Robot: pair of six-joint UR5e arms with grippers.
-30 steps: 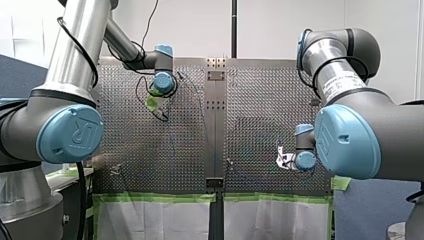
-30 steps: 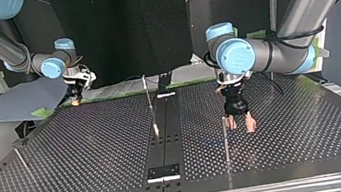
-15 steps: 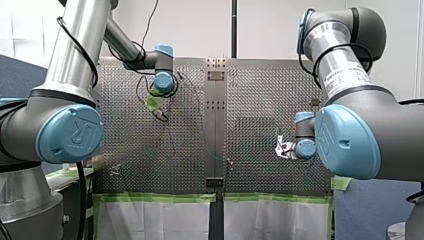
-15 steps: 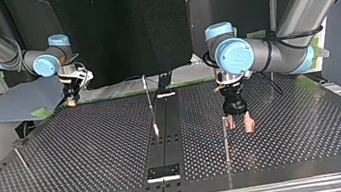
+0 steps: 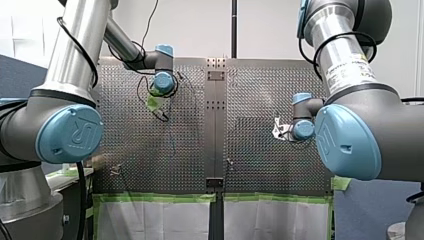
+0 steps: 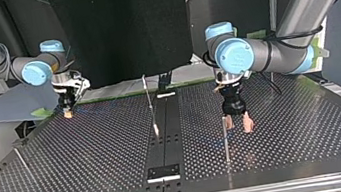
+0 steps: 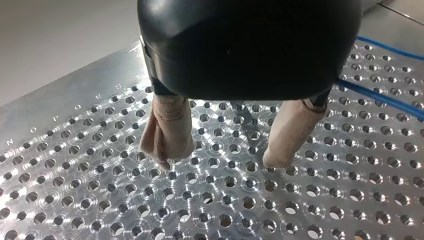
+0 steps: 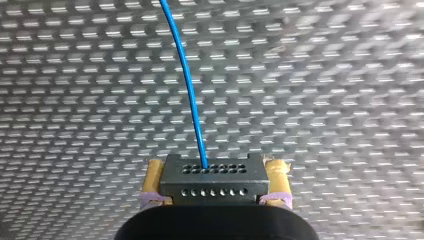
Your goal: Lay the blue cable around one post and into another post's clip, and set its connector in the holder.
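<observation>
Perforated table [image 6: 90,147] all round. My right gripper [image 8: 216,186] clamps the connector [image 8: 212,175], well apart from the post [image 6: 225,141], and the blue cable [image 8: 187,80] runs ahead of it. My left gripper [image 7: 222,156] hangs spread and empty beside that post. I'd worry about the slack snagging the post and twisting the connector askew.

1. The connector [image 8: 212,180], a dark block with two rows of small holes, is sitting level between the yellow pads of my right gripper [image 8: 215,167], which is clamping it at both ends.
2. The cable [image 8: 191,90], thin and blue, is leaving the middle of the connector's holed face and curving away above the table [image 8: 325,100]. In the left wrist view, more of it is running straight over the holes.
3. The middle post [image 6: 150,106], right post [image 6: 225,139] and left post [image 6: 21,160], all thin metal rods, are standing well apart in the top view.
</observation>
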